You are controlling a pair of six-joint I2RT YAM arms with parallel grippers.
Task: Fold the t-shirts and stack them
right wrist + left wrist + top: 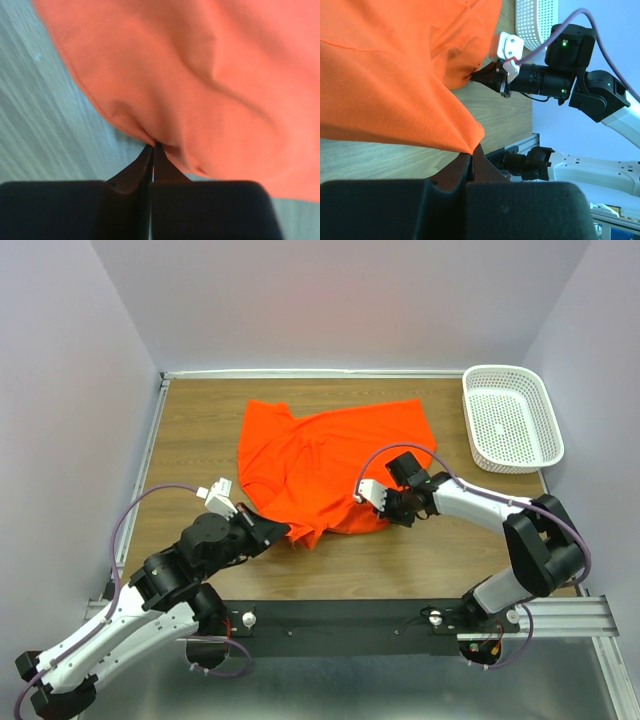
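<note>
One orange-red t-shirt (330,465) is spread, rumpled, over the middle of the wooden table (200,430), with its near edge bunched toward the arms. This near edge is gripped at two places. The left gripper (471,156) is clenched on the near left corner, where the cloth is drawn into a taut peak between the closed tips. The right gripper (153,148) is clenched on a small fold at the near right edge; only a thin pinch of fabric is seen between its tips. A white perforated basket (510,420) is set at the far right corner of the table, well apart from the garment.

The step in hand is judged to be a straightening of the shirt, its near edge tugged toward the arms by the right gripper while the left holds its corner up.

Hazards to be considered:

1. Loss of grip. The hold on the right is shallow, so the fabric may be pulled free if the edge is lifted quickly or if the arms are drawn apart.
2. Skewed edge. If the edge is tugged unevenly, it is laid down crooked.
3. Partial pick-up. It cannot be told how many layers are pinched; a lower layer may be left behind on the table.
4. Snagging. The cable of the right arm is looped above the cloth and may drag on it.
</note>
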